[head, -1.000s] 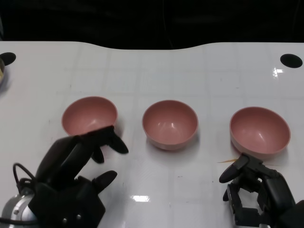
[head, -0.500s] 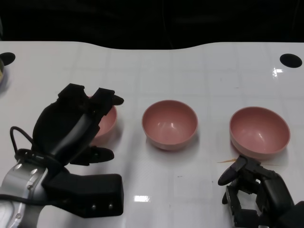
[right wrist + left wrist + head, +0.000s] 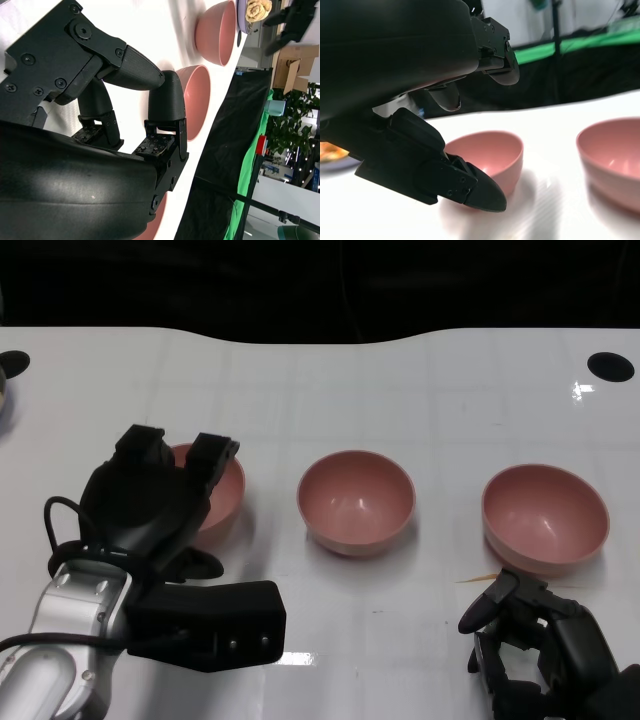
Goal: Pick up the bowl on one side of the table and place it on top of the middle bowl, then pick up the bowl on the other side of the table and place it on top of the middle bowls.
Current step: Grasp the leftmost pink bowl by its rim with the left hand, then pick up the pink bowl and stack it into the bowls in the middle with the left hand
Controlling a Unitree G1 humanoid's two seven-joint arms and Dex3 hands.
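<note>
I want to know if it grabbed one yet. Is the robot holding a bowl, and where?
No. The left hand hovers open over the left bowl; the right hand holds nothing.

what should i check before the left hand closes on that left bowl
1. Left hand over the left bowl: ok, its fingers reach over the near rim.
2. Fingers apart, ready to close: ok, the left wrist view shows them spread with the bowl between them and nothing held.
3. Contact with the rim: cannot tell, the hand hides that part of the bowl.
4. Middle bowl upright and free to receive: ok, nothing in it.
5. Right bowl undisturbed: ok, upright on the table.
6. Right hand out of the way: ok, low near the table's front edge, short of the right bowl, holding nothing.
</note>
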